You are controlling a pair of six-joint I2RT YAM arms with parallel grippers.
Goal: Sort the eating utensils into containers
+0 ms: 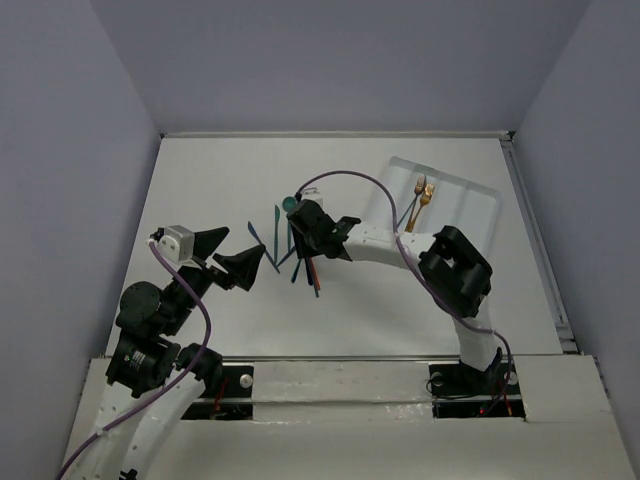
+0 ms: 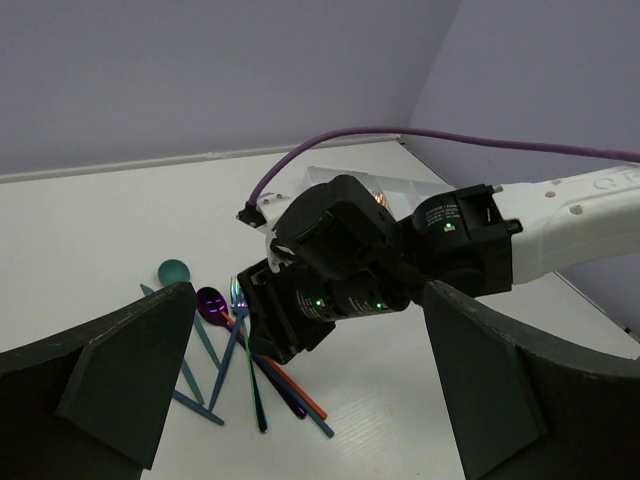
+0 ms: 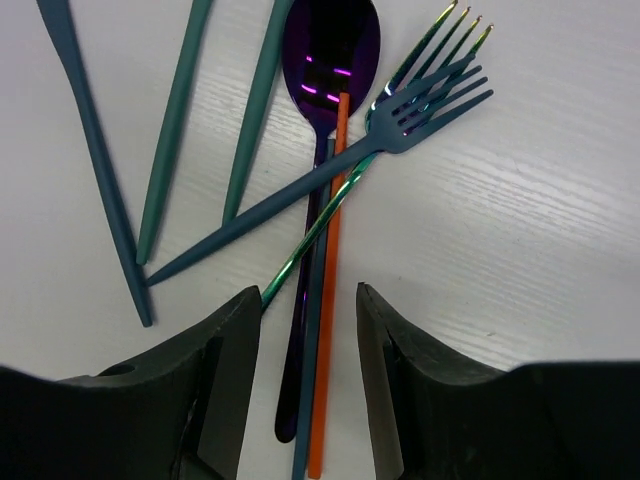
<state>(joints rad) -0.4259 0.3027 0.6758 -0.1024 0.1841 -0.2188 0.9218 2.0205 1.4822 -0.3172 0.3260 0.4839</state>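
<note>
Near the middle of the white surface [image 1: 200, 180], a loose heap of utensils [image 1: 298, 266], crossed over one another. Directly above it, the right end effector [image 3: 308, 300], fingers set narrow but not closed, straddling three handles side by side: that of a purple spoon [image 3: 330, 50], an orange handle [image 3: 338, 200] reaching up onto the spoon's bowl, and a teal one between them, hard to follow. No visible squeeze on any of them. Across those handles, a blue fork [image 3: 425, 110] laid aslant, and with it a thin green-sheened fork [image 3: 455, 35], tines fanned toward the upper right of the wrist view. Off to the left there, two teal handles [image 3: 175, 130] and a dark blue piece [image 3: 95, 170], apart from the fingers. At the heap's far edge, a teal spoon [image 2: 173, 270]. Left end effector [image 1: 240, 248] just left of the heap, touching none of it, spread wide and holding nothing. Toward the far right, the white tray [image 1: 470, 200], with two gold utensils [image 1: 421, 190] lying in one compartment, near its far end.
</note>
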